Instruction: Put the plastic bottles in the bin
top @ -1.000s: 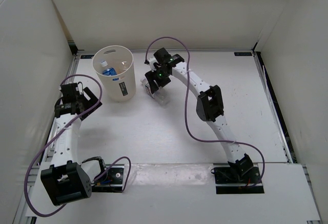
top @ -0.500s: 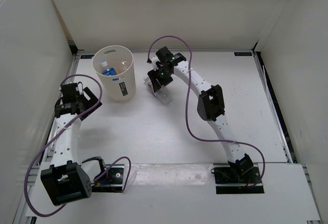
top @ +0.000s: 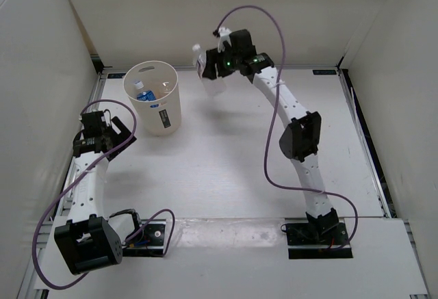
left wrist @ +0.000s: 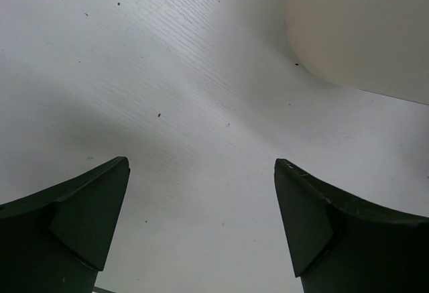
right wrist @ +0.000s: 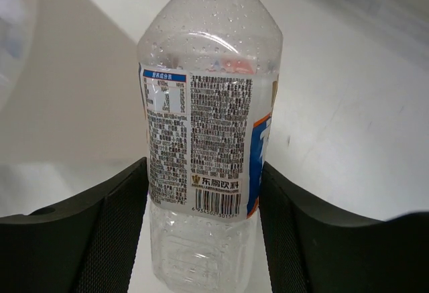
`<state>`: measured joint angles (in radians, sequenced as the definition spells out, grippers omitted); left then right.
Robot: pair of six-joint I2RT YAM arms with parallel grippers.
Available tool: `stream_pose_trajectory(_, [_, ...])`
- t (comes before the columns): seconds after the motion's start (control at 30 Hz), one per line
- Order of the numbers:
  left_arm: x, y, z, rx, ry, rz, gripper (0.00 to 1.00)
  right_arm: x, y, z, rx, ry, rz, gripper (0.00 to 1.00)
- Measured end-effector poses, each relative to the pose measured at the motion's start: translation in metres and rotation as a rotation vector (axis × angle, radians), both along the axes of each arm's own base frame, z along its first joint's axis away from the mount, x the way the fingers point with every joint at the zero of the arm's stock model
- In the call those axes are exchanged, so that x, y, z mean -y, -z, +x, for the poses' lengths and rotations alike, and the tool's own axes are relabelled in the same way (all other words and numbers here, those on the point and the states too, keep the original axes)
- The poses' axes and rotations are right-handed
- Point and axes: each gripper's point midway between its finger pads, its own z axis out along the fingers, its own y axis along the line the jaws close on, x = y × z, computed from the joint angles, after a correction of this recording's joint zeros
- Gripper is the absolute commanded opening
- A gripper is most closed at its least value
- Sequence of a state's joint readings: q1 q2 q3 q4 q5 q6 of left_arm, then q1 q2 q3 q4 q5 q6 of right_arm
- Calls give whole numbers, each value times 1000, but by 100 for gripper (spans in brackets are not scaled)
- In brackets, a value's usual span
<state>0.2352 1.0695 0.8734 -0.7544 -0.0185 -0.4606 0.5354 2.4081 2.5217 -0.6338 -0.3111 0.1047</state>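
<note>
Right gripper (top: 216, 68) clamps a pale-labelled bottle (right wrist: 204, 125) aloft beside the bin (top: 176, 85) rim; left gripper (left wrist: 201, 219) gapes empty.

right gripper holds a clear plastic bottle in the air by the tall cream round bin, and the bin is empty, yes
Not empty: the top external view shows a blue-labelled clear bottle inside the tall cream round bin. The right gripper does hold a clear plastic bottle aloft.
</note>
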Motion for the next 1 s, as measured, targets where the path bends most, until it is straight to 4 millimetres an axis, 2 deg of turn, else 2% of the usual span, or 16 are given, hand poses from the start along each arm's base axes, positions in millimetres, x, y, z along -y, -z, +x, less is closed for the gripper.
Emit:
stream_pose_trajectory(0.13, [0, 0, 0, 0, 0, 0, 100, -7, -107, 12, 268, 66, 162, 0])
stream_pose_trajectory(0.2, [0, 0, 0, 0, 0, 0, 100, -15, -162, 12, 407, 77, 246, 0])
stream_pose_trajectory(0.27, [0, 0, 0, 0, 0, 0, 100, -25, -208, 4, 527, 66, 326, 0])
stream_pose_trajectory(0.33, [0, 0, 0, 1, 0, 1, 100, -36, -238, -9, 617, 35, 385, 0])
stream_pose_trajectory(0.37, [0, 0, 0, 1, 0, 1, 100, -42, -247, -15, 647, 11, 406, 0])
stream_pose_trajectory(0.47, [0, 0, 0, 4, 0, 2, 100, -65, -254, -38, 697, -79, 444, 0])
stream_pose_trajectory(0.63, [0, 0, 0, 4, 0, 2, 100, -102, -246, -73, 707, -235, 478, 0])
stream_pose_trajectory(0.8, [-1, 1, -3, 0, 2, 9, 100, -126, -245, -104, 704, -362, 523, 0])
stream_pose_trajectory(1.0, [-2, -1, -11, -15, 16, 33, 100, -137, -232, -108, 682, -408, 543, 0])
